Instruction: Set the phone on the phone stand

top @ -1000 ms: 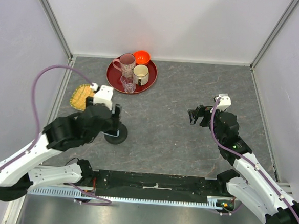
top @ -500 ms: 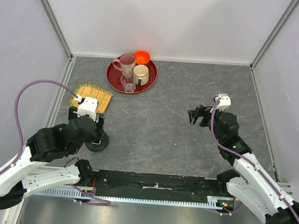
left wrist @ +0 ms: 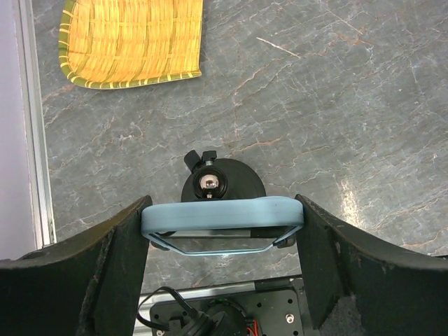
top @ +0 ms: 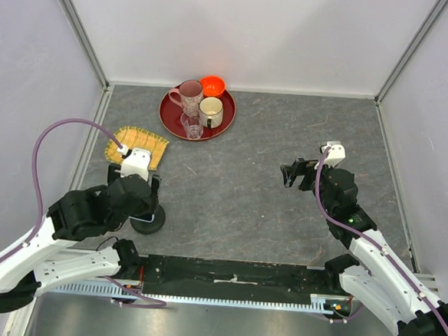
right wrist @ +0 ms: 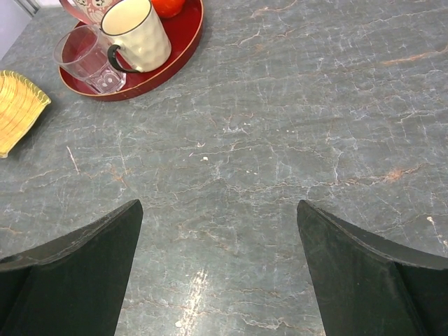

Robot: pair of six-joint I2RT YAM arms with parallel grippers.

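The left arm point(top: 46, 236) is folded at the near left, its wrist tipped steeply downward. The left claw point(left wrist: 222, 218) pinches the phone point(left wrist: 210, 212) by its two long sides, one finger on each. The right arm point(top: 372, 251) stretches forward on the right side. The right claw point(right wrist: 218, 210) points forward-left, its fingers spread wide and gripping nothing.

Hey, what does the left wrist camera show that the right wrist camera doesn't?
Only the left wrist view: the left gripper shut on the phone, with the phone stand just past it.
Only the right wrist view: the open, empty right gripper, and the red tray carrying a cream mug and a clear glass.
Both: the yellow woven mat and the grey marbled table.
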